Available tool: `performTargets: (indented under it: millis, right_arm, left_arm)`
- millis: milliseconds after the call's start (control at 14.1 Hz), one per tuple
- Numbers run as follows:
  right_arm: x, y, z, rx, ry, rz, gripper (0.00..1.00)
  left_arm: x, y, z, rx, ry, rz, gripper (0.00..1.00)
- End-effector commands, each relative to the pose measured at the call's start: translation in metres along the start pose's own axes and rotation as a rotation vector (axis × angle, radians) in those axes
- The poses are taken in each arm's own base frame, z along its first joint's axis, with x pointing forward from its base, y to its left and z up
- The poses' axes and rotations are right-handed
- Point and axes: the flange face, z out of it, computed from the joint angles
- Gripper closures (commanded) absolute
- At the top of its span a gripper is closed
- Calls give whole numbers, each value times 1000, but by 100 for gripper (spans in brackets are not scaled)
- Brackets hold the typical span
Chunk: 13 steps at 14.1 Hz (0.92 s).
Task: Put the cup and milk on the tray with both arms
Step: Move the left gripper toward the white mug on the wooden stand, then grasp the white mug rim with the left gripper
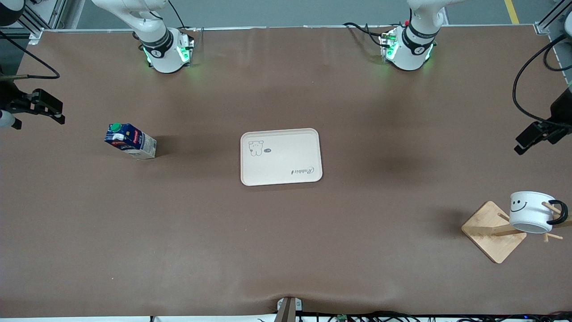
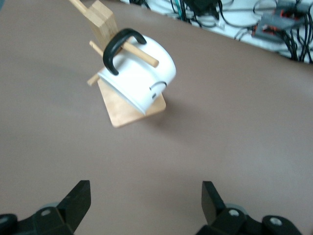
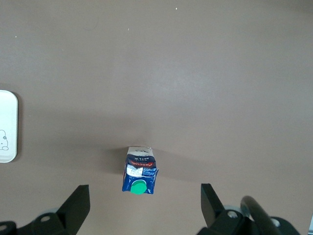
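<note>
Front view gave you the empty tray [image 1: 281,156]; your wrist views alone showed left gripper [image 2: 145,203] and right gripper [image 3: 145,204] spread wide, holding nothing, facing cup [image 2: 142,73] and milk [image 3: 139,170].

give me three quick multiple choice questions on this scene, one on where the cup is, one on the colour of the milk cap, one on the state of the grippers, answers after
1. Where is the cup?
A. on the tray
B. hung on a peg of the wooden rack
C. lying on the table beside the milk

2. What colour is the milk carton's screw cap?
A. green
B. red
C. white

3. How are the two grippers?
A. both shut on things
B. one shut on the cup
C. both open, holding nothing

Answers:
1. B, a peg of the wooden rack runs through its handle, toward the left arm's end of the table.
2. A, the round cap shows green in the front and right wrist views.
3. C, the left gripper and right gripper have fingers wide apart, and the tray is bare.
</note>
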Motion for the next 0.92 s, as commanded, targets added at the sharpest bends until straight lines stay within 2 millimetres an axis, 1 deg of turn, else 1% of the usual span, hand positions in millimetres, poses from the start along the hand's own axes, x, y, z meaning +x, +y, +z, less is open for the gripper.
performTargets:
  millis: [0, 71, 212, 354, 636, 848]
  right_arm:
    - [3, 4, -4, 16, 9, -2, 0]
    - [3, 4, -4, 18, 9, -2, 0]
    - [3, 4, -3, 17, 8, -2, 0]
    - [3, 4, -3, 17, 8, -4, 0]
    - [3, 3, -4, 17, 11, 1, 0]
    - [8, 0, -5, 17, 16, -5, 0]
  left_arm:
    - [-15, -6, 20, -23, 92, -24, 0]
    - [-14, -16, 30, -22, 117, -40, 0]
    - [-14, -20, 48, -28, 144, -47, 0]
    - [-15, -32, 64, -29, 185, -66, 0]
    - [-12, -31, 95, -48, 245, -63, 0]
    - [-9, -32, 122, -64, 303, -53, 0]
